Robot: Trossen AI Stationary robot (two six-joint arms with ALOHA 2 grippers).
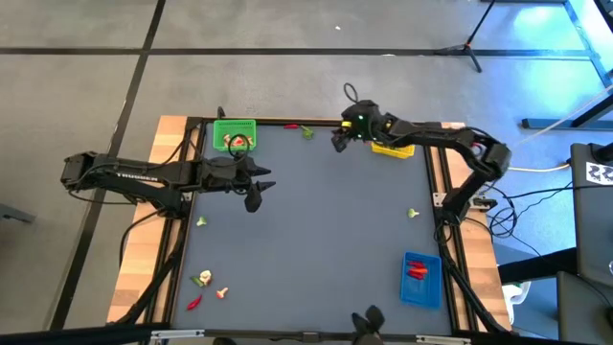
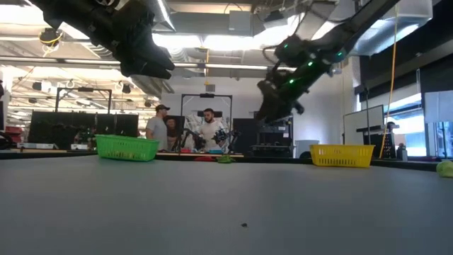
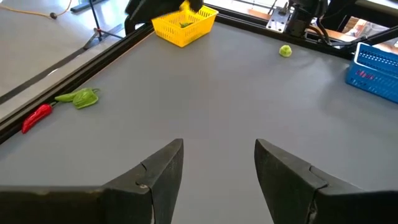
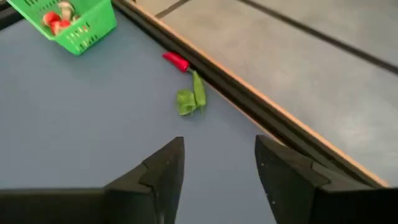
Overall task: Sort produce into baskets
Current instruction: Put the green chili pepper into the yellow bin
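Three mesh plastic baskets in the high view: green basket (image 1: pixel 235 134) upper left, yellow basket (image 1: pixel 394 147) upper centre, blue basket (image 1: pixel 421 279) lower right. Right wrist view: right gripper (image 4: pixel 219 167) fingers apart, empty, short of small green toy pepper (image 4: pixel 190 98) at centre; judged light, stiff, slippery, so pinch across its body. Left gripper (image 3: pixel 219 168) apart, idle.

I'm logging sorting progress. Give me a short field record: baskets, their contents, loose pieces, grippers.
green basket: red and pale pieces
yellow basket: a green piece
blue basket: red pieces
loose by far edge: red chili, green piece
left gripper: open, empty, beside the green basket
right gripper: open, empty, beside the yellow basket
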